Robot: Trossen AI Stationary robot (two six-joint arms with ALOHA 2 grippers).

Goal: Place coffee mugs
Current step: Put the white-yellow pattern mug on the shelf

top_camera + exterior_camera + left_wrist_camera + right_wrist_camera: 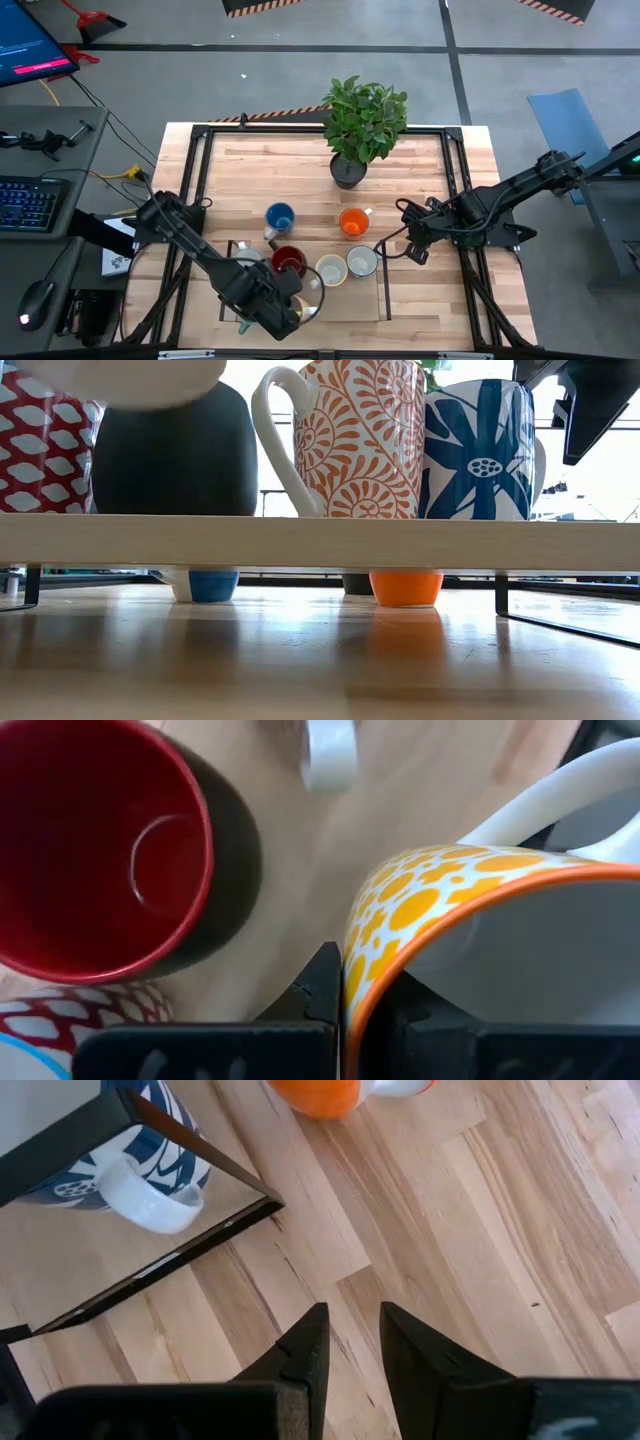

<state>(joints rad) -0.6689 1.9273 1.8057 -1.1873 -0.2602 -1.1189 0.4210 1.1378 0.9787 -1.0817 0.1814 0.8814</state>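
My left gripper is shut on a white mug with a yellow pattern and an orange rim, over the near left part of a low wooden shelf. On the shelf stand a red-and-white mug, a dark mug with a red inside, an orange-patterned mug and a blue-flowered mug. A blue mug and an orange mug sit on the table beyond the shelf. My right gripper hangs open over bare wood to the right of the shelf. My left gripper grips the yellow-patterned mug by its rim, one finger outside the wall and the other inside the cup. The fingers come from above, pointing steeply down. The mug hangs mouth up, its white bottom clear of the shelf.
A leafy plant in a dark pot stands at the far middle of the table. The shelf's black frame runs close to my right gripper. Bare wood lies to the right of the shelf and along the far left of the table.
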